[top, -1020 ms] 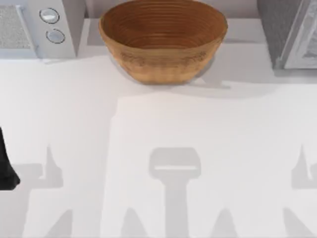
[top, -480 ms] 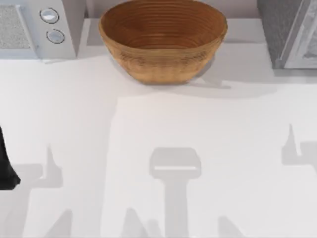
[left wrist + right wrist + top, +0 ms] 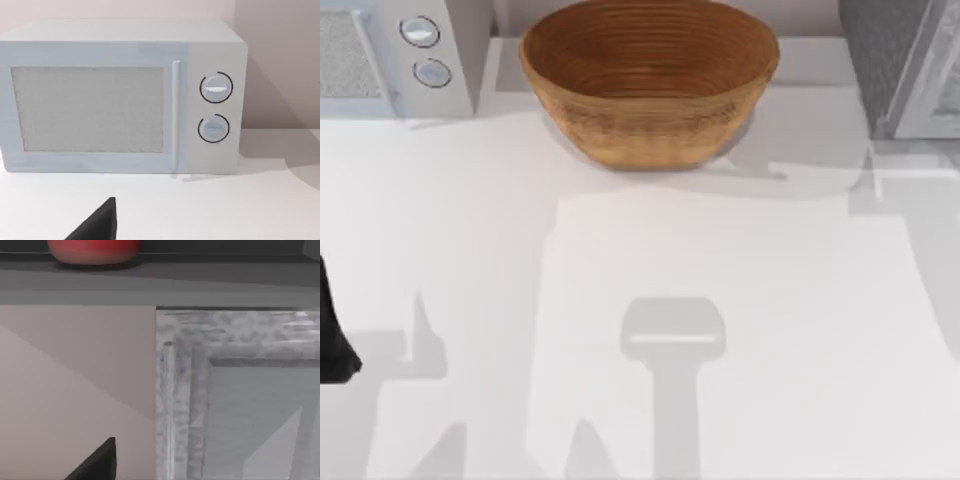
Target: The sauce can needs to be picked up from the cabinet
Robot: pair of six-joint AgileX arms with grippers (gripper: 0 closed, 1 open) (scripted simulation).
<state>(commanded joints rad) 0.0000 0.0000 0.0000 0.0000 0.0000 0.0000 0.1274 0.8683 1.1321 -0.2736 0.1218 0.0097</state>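
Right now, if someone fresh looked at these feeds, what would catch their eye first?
Probably the big woven bowl at the table's far middle, with the white microwave at the far left. Next, the red base of the sauce can, standing on a grey shelf of the cabinet in the right wrist view. The left arm sits parked at the table's left edge.

Red sauce can [image 3: 93,252] inside cabinet [image 3: 235,390]

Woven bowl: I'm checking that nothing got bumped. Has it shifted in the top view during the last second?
No. The woven bowl sits the same beside the microwave.
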